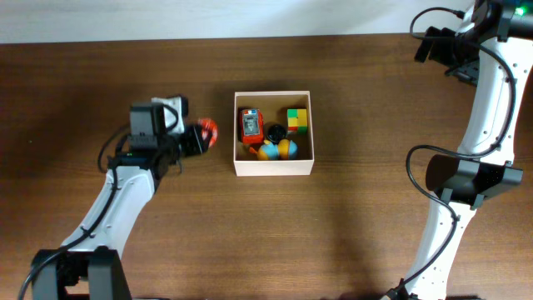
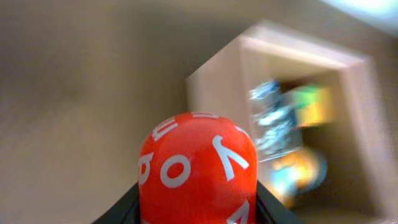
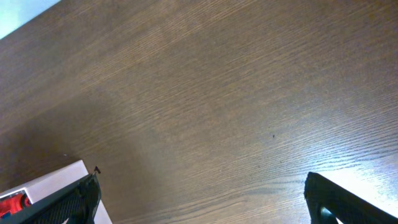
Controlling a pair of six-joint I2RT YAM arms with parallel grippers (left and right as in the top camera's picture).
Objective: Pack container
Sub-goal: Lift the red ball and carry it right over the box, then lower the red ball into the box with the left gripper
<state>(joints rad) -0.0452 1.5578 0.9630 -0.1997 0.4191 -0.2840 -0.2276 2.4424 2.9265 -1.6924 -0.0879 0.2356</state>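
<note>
Left claw (image 1: pixel 202 135) pressed onto a red toy (image 1: pixel 207 131) with white lettering, pinching it by the sides, rounded end forward and aimed at the box in the wrist view.

Container (image 1: pixel 273 168) sitting near the middle of the counter (image 1: pixel 350 233), at 3 o'clock from that claw and just beside it, with only a narrow strip of wood between the toy and the near wall. Square, so no long axis to line up with. Probably a short carry toward 3 o'clock, over the wall, then a release.

Already inside:
- red-and-white gadget (image 1: pixel 250 125) at 10 o'clock;
- green-and-yellow cube (image 1: pixel 297 120) at 2 o'clock;
- small black piece (image 1: pixel 276 132) near the centre;
- two blue-and-orange balls (image 1: pixel 277 150) side by side at 6 o'clock.

Bare tan floor at 12 o'clock and toward 4 o'clock, likely the easiest spots for a drop. Some risk of the toy landing on the gadget if let go just past the wall.

Right claw (image 3: pixel 202 202) spread wide with nothing between its fingers, up at about 2 o'clock from the box and well apart; clearly the farther of the two.
</note>
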